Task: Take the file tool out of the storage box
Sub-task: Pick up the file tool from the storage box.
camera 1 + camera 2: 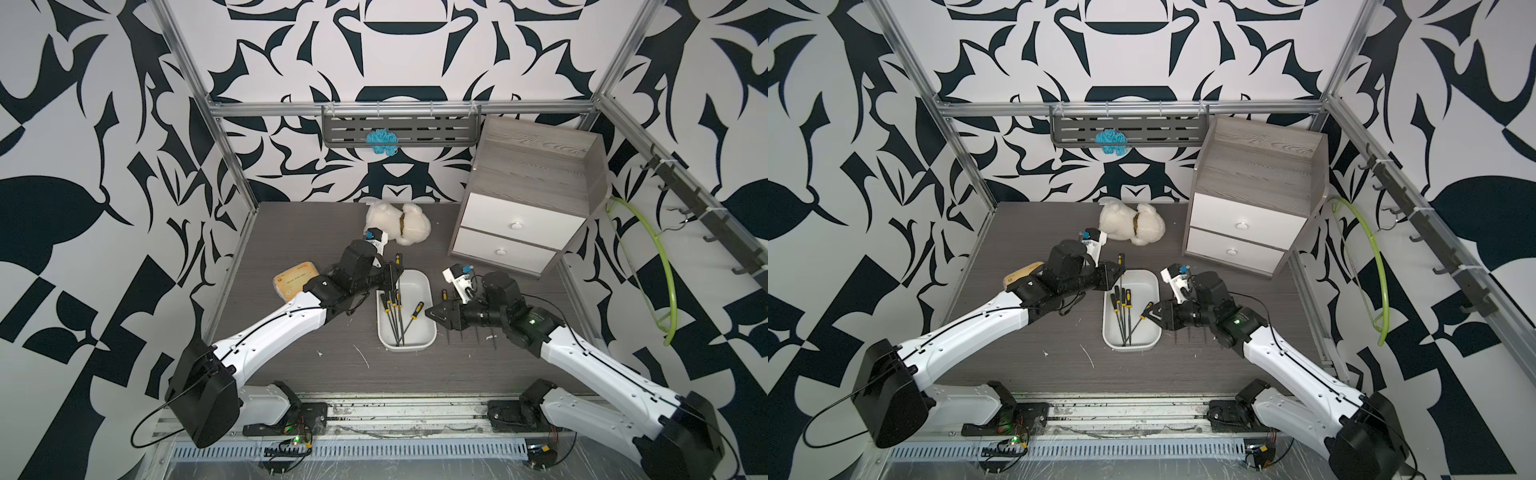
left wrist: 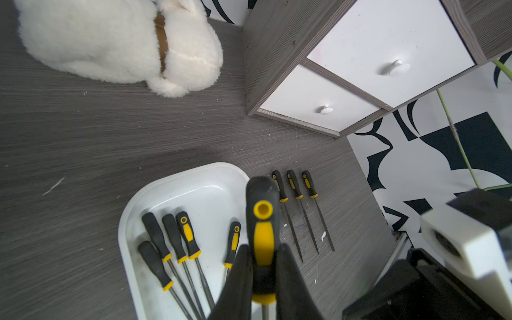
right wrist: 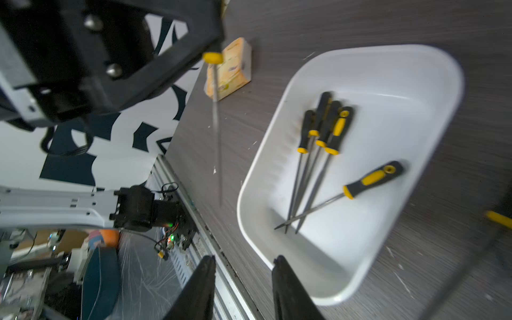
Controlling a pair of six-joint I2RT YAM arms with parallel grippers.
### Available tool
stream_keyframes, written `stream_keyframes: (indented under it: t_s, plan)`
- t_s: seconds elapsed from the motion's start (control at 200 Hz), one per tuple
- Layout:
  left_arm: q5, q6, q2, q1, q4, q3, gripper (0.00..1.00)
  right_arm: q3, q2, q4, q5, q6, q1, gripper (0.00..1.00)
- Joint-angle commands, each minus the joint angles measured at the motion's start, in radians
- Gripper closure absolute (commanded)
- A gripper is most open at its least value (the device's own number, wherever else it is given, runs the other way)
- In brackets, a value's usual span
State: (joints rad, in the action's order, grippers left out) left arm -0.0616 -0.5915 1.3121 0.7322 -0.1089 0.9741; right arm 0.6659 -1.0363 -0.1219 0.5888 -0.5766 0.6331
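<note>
**Grey tabletop: one file lifted, five in the box**

Grey wood-grain tabletop (image 1: pixel 291 365), black-and-white patterned walls around it. A yellow pack (image 1: pixel 293 280) lies at 9 o'clock of the storage box (image 1: pixel 415 286). The left gripper (image 2: pixel 263 249) is clamped on the black-and-yellow handle of the file tool (image 2: pixel 261 210), shaft hanging down, at the box's 11 o'clock corner. The box sits mid-table and holds four bunched files (image 3: pixel 321 133) and one slanted file (image 3: pixel 368 180). A plush toy (image 1: pixel 399 224) lies at 12 o'clock. The right gripper (image 3: pixel 243 263) is at the box's 3 o'clock, jaws parted, nothing between them. A row of files (image 2: pixel 295 188) lies on the table there. The cabinet (image 1: pixel 519 224) stands at 1 o'clock.
</note>
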Motion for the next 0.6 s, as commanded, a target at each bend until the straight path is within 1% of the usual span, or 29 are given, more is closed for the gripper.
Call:
stream_keyframes:
  t_s: [0.0, 0.19, 0.3, 0.4, 0.51, 0.595]
  plan:
    - [-0.030, -0.002, -0.024, -0.006, 0.040, -0.011, 0.95, 0.088, -0.094, 0.087, 0.007, -0.044, 0.060, 0.59]
    - [-0.026, 0.005, -0.027, -0.006, 0.025, -0.008, 0.95, 0.149, -0.186, 0.090, -0.074, -0.024, 0.141, 0.58]
    - [-0.030, 0.005, -0.024, -0.007, 0.021, -0.005, 0.95, 0.180, -0.234, 0.093, -0.115, -0.021, 0.167, 0.59]
    - [-0.029, 0.002, -0.022, -0.007, 0.009, -0.002, 0.95, 0.201, -0.261, 0.081, -0.147, -0.012, 0.171, 0.64]
    - [-0.005, 0.010, -0.030, -0.006, -0.017, 0.005, 0.95, 0.208, -0.270, 0.063, -0.191, -0.003, 0.171, 0.73]
    - [-0.003, 0.012, -0.030, -0.005, -0.021, 0.006, 0.95, 0.221, -0.269, 0.028, -0.209, 0.007, 0.169, 0.73]
